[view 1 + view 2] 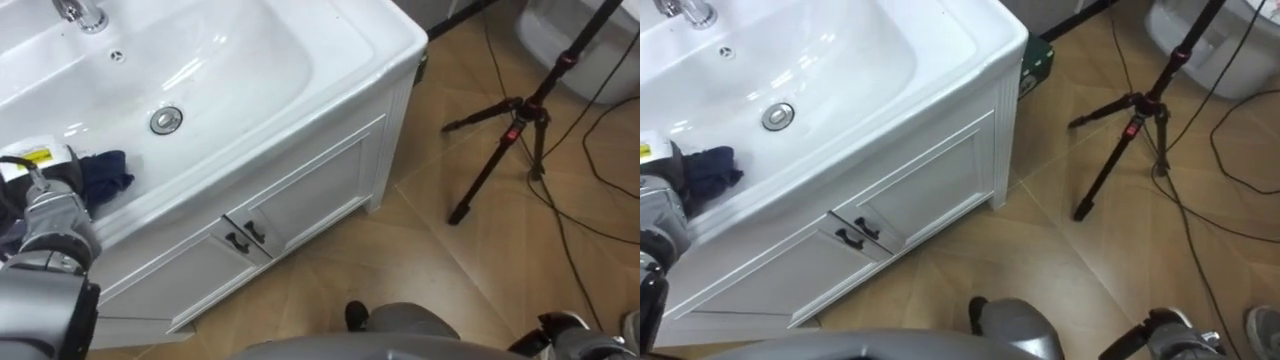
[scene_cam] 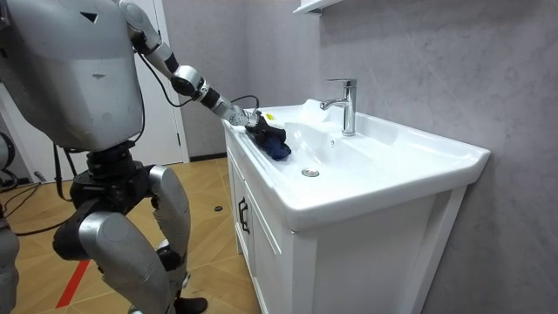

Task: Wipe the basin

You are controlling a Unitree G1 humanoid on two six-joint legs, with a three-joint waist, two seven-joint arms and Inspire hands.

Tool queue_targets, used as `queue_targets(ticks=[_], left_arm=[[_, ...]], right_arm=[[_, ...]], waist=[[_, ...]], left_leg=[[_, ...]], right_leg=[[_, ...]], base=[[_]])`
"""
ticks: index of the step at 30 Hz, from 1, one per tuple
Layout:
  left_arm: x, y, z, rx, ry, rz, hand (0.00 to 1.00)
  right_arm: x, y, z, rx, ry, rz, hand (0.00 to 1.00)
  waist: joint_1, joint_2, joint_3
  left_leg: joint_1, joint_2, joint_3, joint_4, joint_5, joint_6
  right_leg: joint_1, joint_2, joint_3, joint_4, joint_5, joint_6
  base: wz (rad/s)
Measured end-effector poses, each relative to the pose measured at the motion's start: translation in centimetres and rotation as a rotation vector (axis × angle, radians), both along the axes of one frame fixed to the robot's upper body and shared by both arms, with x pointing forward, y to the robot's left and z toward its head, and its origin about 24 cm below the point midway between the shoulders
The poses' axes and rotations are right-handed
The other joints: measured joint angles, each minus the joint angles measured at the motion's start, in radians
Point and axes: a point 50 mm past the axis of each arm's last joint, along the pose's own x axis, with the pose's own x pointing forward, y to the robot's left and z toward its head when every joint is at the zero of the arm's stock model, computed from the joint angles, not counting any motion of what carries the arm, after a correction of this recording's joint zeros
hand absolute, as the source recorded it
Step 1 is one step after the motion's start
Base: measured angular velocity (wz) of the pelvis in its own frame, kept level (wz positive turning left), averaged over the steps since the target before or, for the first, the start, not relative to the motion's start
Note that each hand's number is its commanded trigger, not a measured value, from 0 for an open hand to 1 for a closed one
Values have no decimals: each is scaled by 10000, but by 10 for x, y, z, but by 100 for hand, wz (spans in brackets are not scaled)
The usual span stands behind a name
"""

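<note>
Currently:
1. Cloth (image 1: 105, 175) is gripped by left hand (image 2: 248, 116), fingers curled, on basin's (image 1: 380, 45) rim, well apart from drain (image 1: 166, 120).
2. Cloth may be dropped if grip's loosened.
3. Faucet (image 1: 85, 15) could be knocked w/ wide strokes.

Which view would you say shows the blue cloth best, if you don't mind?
The room view: it shows the cloth from the side, almost whole, draped on the basin's rim by the left hand. Both eye views show the cloth near the picture's left edge, partly hidden behind that hand.
</note>
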Motion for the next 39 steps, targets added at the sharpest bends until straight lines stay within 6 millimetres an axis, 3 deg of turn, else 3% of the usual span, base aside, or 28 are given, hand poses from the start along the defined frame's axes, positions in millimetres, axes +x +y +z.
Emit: queue_targets(ticks=[9, 24, 29, 35, 39], left_arm=[[-12, -2, -8, 184, 332, -375, 100], [-23, -10, -17, 110, 517, -701, 100], [-25, -13, -19, 205, 412, -894, 100], [-24, -15, -20, -538, -355, -106, 100], [-13, -13, -17, -1962, -1341, 1351, 100]], right_arm=[[4, 0, 1, -78, -31, 371, 0], [-5, -3, 0, 22, 37, 24, 0], [-5, -2, 0, 68, -53, 55, 0], [-5, -1, -1, 279, -380, -573, 0], [-5, -1, -1, 366, -474, -736, 0]], waist=[[48, 173, 5], [183, 217, 74], [154, 200, 85], [141, 174, 101], [162, 173, 100]], left_leg=[[233, 10, -235, -61, 12, -16], [948, -4, -319, -379, 10, -17], [1023, -9, -560, -373, 9, -19], [1081, -19, -559, -411, 8, -20], [964, -43, -586, -391, 8, -20]], right_leg=[[232, 16, -84, 15, -114, -230], [921, 49, -95, -46, -445, -318], [1060, 40, -171, -135, -450, -318], [1115, 2, -289, -145, -523, -310], [1087, -37, -366, -119, -550, -282]], base=[[2], [1], [5], [7], [10]])
